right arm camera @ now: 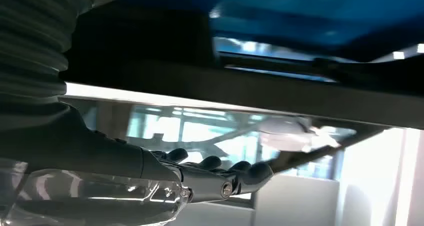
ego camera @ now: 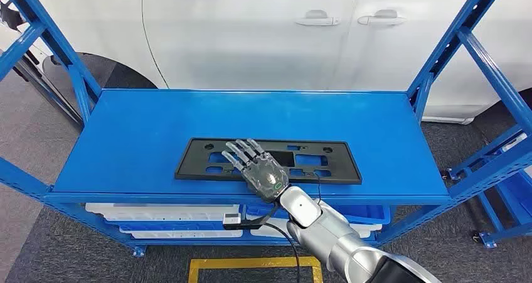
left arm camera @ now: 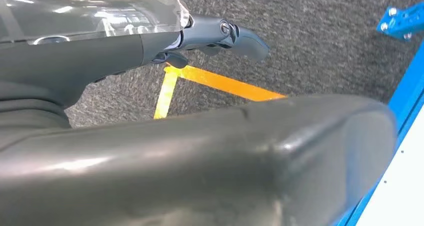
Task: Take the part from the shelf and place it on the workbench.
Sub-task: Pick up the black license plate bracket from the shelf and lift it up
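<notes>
Behind the blue shelf (ego camera: pixel 157 126) stands a white car (ego camera: pixel 251 32) on grey carpet, its door handles showing above the shelf's back edge. On the top board lies the part (ego camera: pixel 207 154) — a flat black rectangular frame with cut-outs — near the front edge and about mid-width. The right hand (ego camera: pixel 258 168) reaches in from below over the middle of the part, palm down, its fingers (ego camera: pixel 241 150) straight and slightly spread; they lie over the frame and grip nothing, and whether they touch it cannot be told. The left hand (left arm camera: pixel 150 40) hangs over the carpet above a yellow floor marking (left arm camera: pixel 220 83); its fingers (left arm camera: pixel 240 35) appear to hold nothing. White trays (ego camera: pixel 163 213) sit on the lower shelf level.
</notes>
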`<action>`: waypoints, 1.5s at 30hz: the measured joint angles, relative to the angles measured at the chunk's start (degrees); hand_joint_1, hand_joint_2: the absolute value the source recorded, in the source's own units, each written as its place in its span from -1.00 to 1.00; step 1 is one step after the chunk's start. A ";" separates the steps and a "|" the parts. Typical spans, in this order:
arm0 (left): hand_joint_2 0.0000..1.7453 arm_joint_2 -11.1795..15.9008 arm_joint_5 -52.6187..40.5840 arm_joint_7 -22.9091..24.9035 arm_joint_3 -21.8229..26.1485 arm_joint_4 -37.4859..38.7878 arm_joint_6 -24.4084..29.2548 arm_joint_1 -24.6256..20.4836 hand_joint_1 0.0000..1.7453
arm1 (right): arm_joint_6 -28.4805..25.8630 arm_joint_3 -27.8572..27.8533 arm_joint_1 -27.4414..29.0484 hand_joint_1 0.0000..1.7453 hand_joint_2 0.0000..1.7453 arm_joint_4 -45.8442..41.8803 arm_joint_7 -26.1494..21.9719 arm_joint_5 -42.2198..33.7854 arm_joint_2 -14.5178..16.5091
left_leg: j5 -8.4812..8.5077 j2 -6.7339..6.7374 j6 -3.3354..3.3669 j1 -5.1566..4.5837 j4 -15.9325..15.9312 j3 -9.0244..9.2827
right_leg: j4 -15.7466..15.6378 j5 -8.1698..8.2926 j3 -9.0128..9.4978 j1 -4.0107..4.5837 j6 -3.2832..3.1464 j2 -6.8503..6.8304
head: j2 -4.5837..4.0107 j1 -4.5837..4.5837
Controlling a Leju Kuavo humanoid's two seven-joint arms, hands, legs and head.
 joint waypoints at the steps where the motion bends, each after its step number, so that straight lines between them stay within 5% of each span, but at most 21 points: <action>1: -1.00 0.00 0.03 -0.03 0.00 0.00 0.00 0.02 -1.00 | 0.01 -0.08 -0.27 -1.00 1.00 0.46 0.47 0.19 0.01 | -0.01 -0.02 -0.02 0.00 0.01 0.05 | -1.21 0.88 0.56 0.00 -0.05 0.00 | 0.00 0.00; 6: -1.00 0.00 0.21 -0.32 0.00 0.01 -0.03 0.06 -1.00 | 0.36 -1.62 -2.09 -0.99 1.00 3.40 4.25 1.67 -0.04 | -0.40 -0.18 -0.65 -0.24 0.65 0.03 | -16.53 7.80 7.86 0.23 -1.05 -0.08 | 0.00 -0.01; 10: -1.00 0.15 0.27 -0.38 0.01 0.01 0.13 0.14 -1.00 | 2.43 -3.77 -3.38 0.95 1.00 5.64 7.13 2.48 -0.43 | -0.84 -0.16 -1.87 -0.26 1.19 -0.24 | -18.30 8.08 8.50 0.30 -2.08 -0.02 | 0.00 -0.01; 12: -1.00 0.25 0.27 -0.37 0.01 0.01 0.16 0.17 -1.00 | 3.31 -4.71 -3.93 0.98 1.00 6.43 7.55 2.69 -0.69 | -3.11 -0.13 -2.47 -0.08 4.57 -1.63 | -18.67 8.40 8.64 0.04 -2.63 -0.10 | 0.00 -0.01; 14: -1.00 0.29 0.33 -0.37 0.01 0.01 0.16 0.19 -1.00 | 3.83 -5.49 -4.21 1.00 1.00 7.14 7.52 2.72 -0.95 | -6.96 -0.11 -2.97 0.14 11.95 -4.89 | -18.70 8.47 8.51 0.03 -2.82 -0.12 | 0.00 -0.02; 16: -1.00 0.34 0.42 -0.37 0.01 0.01 0.16 0.25 -1.00 | 4.05 -6.12 -4.20 1.00 1.00 7.79 7.35 2.71 -1.17 | -8.56 -0.10 -3.27 0.31 17.15 -7.25 | -18.66 8.50 8.40 0.02 -2.83 -0.11 | 0.00 -0.02; 18: -1.00 0.40 0.49 -0.38 0.02 0.02 0.18 0.32 -1.00 | 4.13 -6.65 -4.21 1.00 1.00 8.26 7.05 2.68 -1.33 | -5.96 -0.07 -3.34 0.49 13.92 -5.56 | -18.63 8.51 8.48 -0.02 -2.70 -0.09 | 0.00 -0.02; 21: -1.00 0.51 0.60 -0.51 0.01 0.01 0.22 0.22 -1.00 | 4.17 -7.37 -4.31 1.00 1.00 8.75 6.38 2.59 -1.44 | -1.54 -0.08 -2.85 0.52 2.73 -0.04 | -18.44 8.43 8.51 0.17 -2.00 -0.01 | 0.00 -0.02; 26: -1.00 0.51 0.57 -0.55 0.02 0.01 0.37 0.19 -1.00 | 3.86 -8.37 -4.38 1.00 1.00 9.24 5.35 2.22 -1.72 | -0.89 -0.12 -0.84 0.29 0.52 0.60 | -17.47 7.86 7.80 0.04 -0.32 0.06 | 0.00 -0.01; 30: -1.00 0.54 0.50 -0.81 0.02 0.01 0.50 0.09 -1.00 | 3.25 -8.70 -4.25 1.00 1.00 9.55 4.59 2.16 -2.01 | -0.66 0.05 -0.03 0.28 0.32 0.43 | -4.28 1.37 1.52 -0.08 0.40 0.03 | 0.00 0.00; 31: -1.00 0.54 0.47 -1.03 0.02 0.01 0.51 0.11 -1.00 | 3.09 -8.79 -4.21 1.00 1.00 9.65 4.42 2.16 -2.06 | -0.67 0.04 -0.01 0.24 0.33 0.42 | -1.73 0.83 0.22 -0.09 0.45 0.03 | 0.00 0.00; 33: 0.00 0.51 0.23 -1.99 0.00 0.01 0.51 0.11 -1.00 | 2.91 -9.03 -4.25 1.00 1.00 9.79 4.20 2.16 -2.12 | -0.77 -0.04 -0.05 0.20 0.38 0.56 | -3.39 3.03 0.88 -0.09 0.31 0.02 | 0.00 0.00; 35: 1.00 0.45 -0.26 -3.77 -0.22 0.02 0.42 0.06 -1.00 | 2.83 -9.38 -4.42 1.00 1.00 9.84 4.01 2.16 -2.17 | -0.99 -0.17 -0.26 0.17 0.49 0.75 | -11.37 6.94 4.67 -0.01 -0.23 -0.01 | 0.00 0.00; 37: 1.00 0.39 -0.71 -5.54 -0.72 0.02 0.23 -0.05 -1.00 | 2.63 -9.82 -4.60 1.00 1.00 9.86 3.55 2.14 -2.23 | -1.27 -0.28 -0.74 -0.03 0.72 0.68 | -17.02 8.66 7.22 0.19 -0.83 -0.05 | 0.00 -0.01; 41: 1.00 0.44 -0.74 -6.67 -1.32 0.02 0.13 -0.28 -1.00 | 1.75 -10.55 -4.83 1.00 1.00 9.82 2.49 1.94 -2.28 | -1.95 -0.24 -2.01 0.10 1.26 0.50 | -18.55 8.73 7.90 0.26 -1.97 -0.02 | 0.00 -0.02; 43: 1.00 0.48 -0.63 -6.62 -1.38 0.03 0.05 -0.39 -1.00 | 1.20 -11.08 -4.99 1.00 1.00 9.75 1.97 1.72 -2.24 | -4.50 -0.17 -2.59 0.28 5.46 -1.27 | -19.03 8.90 8.26 0.01 -2.48 -0.08 | 0.00 -0.02; 45: 1.00 0.48 -0.47 -6.55 -1.40 0.03 -0.27 -0.46 -1.00 | 0.48 -11.57 -4.93 1.00 1.00 9.51 1.07 1.24 -2.20 | -7.96 -0.14 -3.10 0.42 13.19 -4.97 | -19.06 8.86 8.32 0.05 -2.67 -0.09 | 0.00 -0.02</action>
